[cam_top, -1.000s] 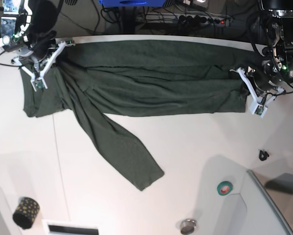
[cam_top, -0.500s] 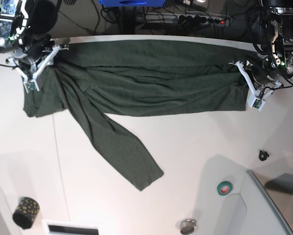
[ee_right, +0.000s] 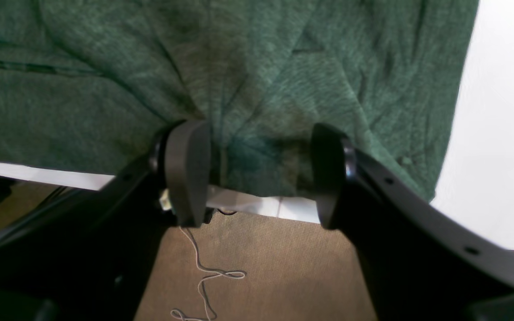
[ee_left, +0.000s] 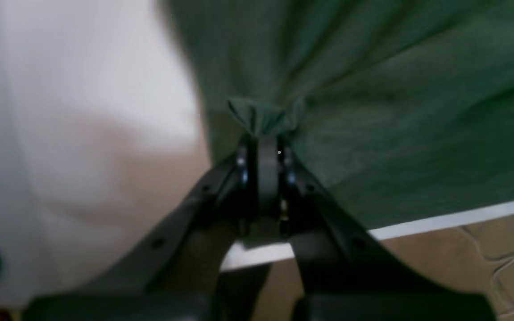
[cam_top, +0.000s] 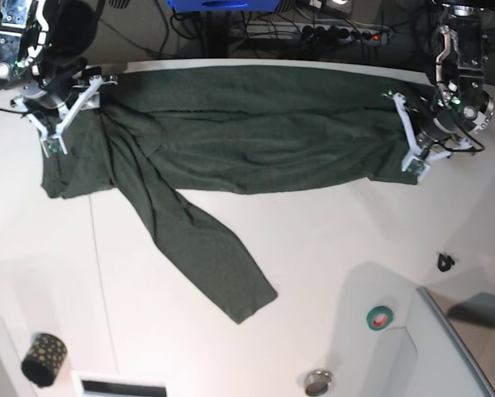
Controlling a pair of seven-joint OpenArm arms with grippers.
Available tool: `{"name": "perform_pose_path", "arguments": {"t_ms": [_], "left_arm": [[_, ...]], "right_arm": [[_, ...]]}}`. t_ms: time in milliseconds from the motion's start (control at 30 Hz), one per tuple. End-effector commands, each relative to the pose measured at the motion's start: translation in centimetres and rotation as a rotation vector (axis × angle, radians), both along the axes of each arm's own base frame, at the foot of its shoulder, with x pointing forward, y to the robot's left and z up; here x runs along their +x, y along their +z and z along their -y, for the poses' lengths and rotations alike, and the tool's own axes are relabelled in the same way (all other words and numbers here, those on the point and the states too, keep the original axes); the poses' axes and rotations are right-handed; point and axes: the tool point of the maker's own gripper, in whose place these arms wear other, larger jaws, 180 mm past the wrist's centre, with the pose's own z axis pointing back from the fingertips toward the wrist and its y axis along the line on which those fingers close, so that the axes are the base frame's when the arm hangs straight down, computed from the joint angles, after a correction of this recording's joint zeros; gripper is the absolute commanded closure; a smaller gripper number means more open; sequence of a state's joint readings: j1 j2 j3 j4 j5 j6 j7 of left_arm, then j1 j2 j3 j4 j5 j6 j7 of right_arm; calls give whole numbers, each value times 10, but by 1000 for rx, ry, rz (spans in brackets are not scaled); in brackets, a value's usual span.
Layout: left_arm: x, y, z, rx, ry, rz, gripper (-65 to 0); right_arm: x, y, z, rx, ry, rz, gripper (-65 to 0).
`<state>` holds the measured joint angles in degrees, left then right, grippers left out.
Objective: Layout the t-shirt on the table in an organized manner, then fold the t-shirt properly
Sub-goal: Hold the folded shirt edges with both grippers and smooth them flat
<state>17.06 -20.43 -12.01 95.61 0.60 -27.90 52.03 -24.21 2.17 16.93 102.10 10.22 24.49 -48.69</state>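
left wrist: left gripper (ee_left: 263,133) clenched on a shirt (ee_left: 373,89) tuck | right wrist: right gripper (ee_right: 257,171) agape, shirt unheld | base: shirt spread along table (cam_top: 313,240) far edge; soft, limp, light; pinch corners.

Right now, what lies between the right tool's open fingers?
In the right wrist view, the right tool stands open with the t-shirt hem bunched loosely between its fingers, over the table edge; nothing is pinched.
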Motion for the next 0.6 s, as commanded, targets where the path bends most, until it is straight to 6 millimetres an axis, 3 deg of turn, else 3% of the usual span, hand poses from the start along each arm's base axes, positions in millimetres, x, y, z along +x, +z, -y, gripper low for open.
{"name": "perform_pose_path", "arguments": {"t_ms": [0, 200, 300, 333, 567], "left_arm": [[5, 7, -5, 34, -16, 15, 0], [3, 1, 9, 33, -62, -4, 0], [8, 8, 9, 41, -68, 16, 0], [10, 12, 10, 44, -70, 27, -25], [13, 21, 8, 68, -77, 37, -360]], "right_arm": [[12, 14, 2, -7, 6, 60, -339], [23, 37, -1, -17, 5, 134, -339], [30, 41, 2, -21, -5, 154, -339], [35, 44, 3, -22, -6, 166, -341], [75, 66, 1, -22, 3, 266, -341]]}}
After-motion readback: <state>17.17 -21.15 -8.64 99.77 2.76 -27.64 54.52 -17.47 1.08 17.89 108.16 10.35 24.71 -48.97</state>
